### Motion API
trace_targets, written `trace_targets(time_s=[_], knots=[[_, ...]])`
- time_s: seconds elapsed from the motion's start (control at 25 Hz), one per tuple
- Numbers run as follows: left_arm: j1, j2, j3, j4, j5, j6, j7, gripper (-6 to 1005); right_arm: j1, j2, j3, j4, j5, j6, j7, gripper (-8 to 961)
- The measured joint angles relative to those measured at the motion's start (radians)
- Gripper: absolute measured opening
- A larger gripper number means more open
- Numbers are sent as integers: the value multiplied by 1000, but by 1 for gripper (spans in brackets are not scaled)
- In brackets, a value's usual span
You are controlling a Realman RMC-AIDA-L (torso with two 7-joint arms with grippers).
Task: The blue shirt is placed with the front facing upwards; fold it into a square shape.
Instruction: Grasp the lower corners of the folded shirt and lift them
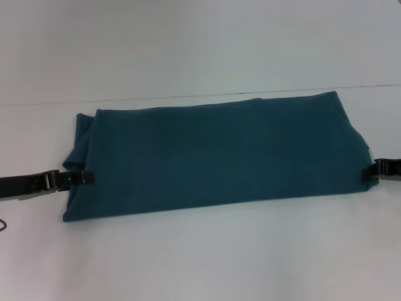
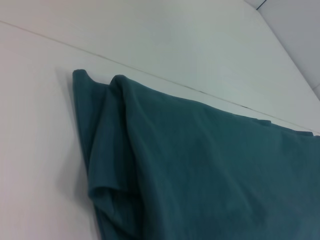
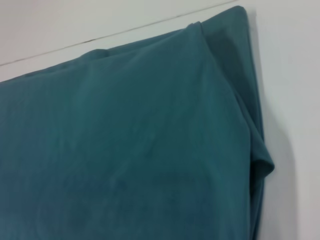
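The blue shirt (image 1: pixel 219 157) lies on the white table as a long, flat band folded lengthwise, plain teal side up. My left gripper (image 1: pixel 84 177) comes in low from the left, and its dark fingers (image 1: pixel 88 177) are closed over the shirt's left end, where the cloth bunches into folds (image 2: pixel 100 150). At the shirt's right end my right gripper (image 1: pixel 376 170) touches the edge of the cloth. The right wrist view shows only the shirt's layered right end (image 3: pixel 150 150), not that gripper.
The white table (image 1: pixel 200 251) runs all around the shirt. A thin dark seam (image 1: pixel 188 96) crosses the table just behind the shirt's far edge. A dark cable end (image 1: pixel 3 224) shows at the far left.
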Motion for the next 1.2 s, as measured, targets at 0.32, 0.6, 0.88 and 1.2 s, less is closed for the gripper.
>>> trace_targets(time_s=[0.32, 0.6, 0.88, 1.2], knots=[[8, -2, 3, 11, 25, 14, -3, 750, 6, -1, -3, -2, -1, -3, -2, 23], [9, 3, -1, 52, 109, 70, -9, 751, 9, 0, -4, -2, -1, 3, -8, 21], [12, 5, -15, 57, 119, 64, -35, 752, 7, 1, -5, -2, -1, 4, -20, 21], [7, -1, 3, 8, 119, -6, -36, 752, 7, 2, -5, -2, -1, 0, -31, 22]])
